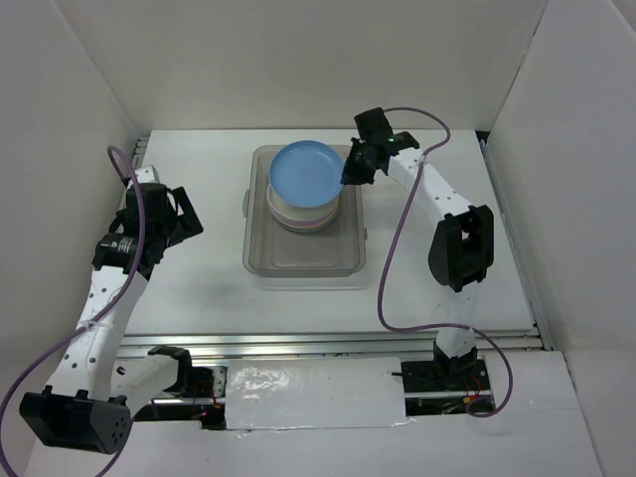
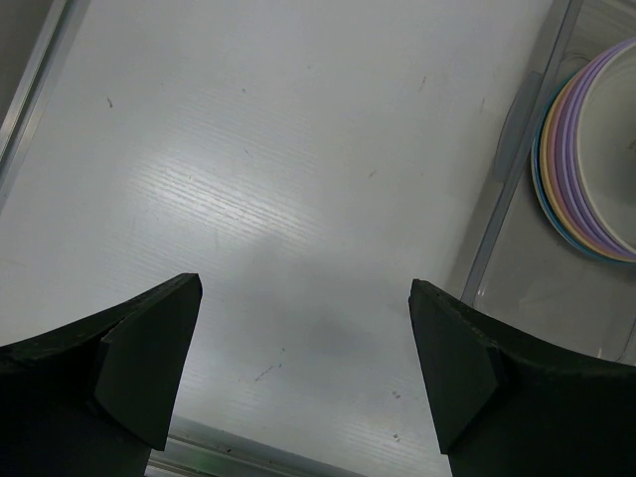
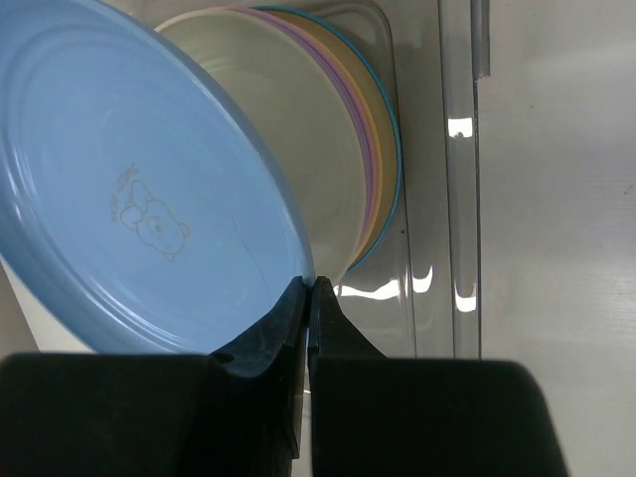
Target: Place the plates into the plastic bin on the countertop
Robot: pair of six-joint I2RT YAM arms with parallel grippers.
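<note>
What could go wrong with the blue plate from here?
1. The right jaws pinch only the thin rim of the blue plate, so it could pivot or slip out.
2. It hangs tilted and off-centre from the stack in the plastic bin; released here, it might land crooked or catch the far wall.

Overhead view: the blue plate (image 1: 306, 171), over the far half of the plastic bin (image 1: 303, 270), hides most of the stack of plates (image 1: 303, 223); only the stack's near edge shows, so its count cannot be told. Right wrist view: the blue plate runs off the left and top edges, and its printed emblem (image 3: 149, 214) is a cartoon bear. Left wrist view: the stack is cut off at the right edge, the left pincer (image 2: 306, 298) at the bottom edge.
</note>
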